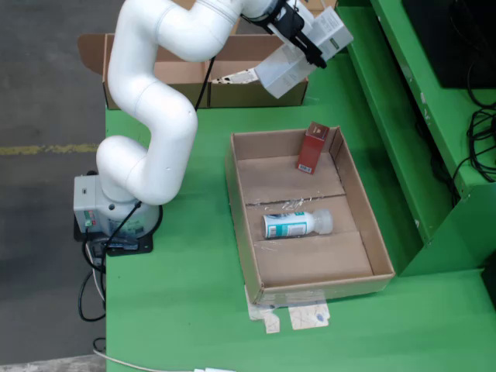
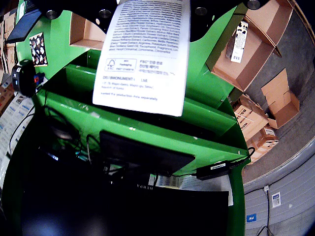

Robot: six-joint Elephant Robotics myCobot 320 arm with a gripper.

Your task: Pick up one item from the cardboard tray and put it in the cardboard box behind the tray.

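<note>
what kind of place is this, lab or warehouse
Probably a workshop or warehouse test cell: bare concrete floor, a painted green workbench, and stacked brown cardboard boxes along the wall.

Green table (image 1: pixel 186 310); dark monitor (image 2: pixel 123 211)

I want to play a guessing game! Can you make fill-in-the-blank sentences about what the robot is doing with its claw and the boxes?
1. The claw is holding a ____ carton with printed text.
2. The cardboard tray still has ____ items inside.
3. The red box leans in a corner, and the bottle lies on its ____.
4. The table is painted ____.

Missing words: white; two; side; green
</note>
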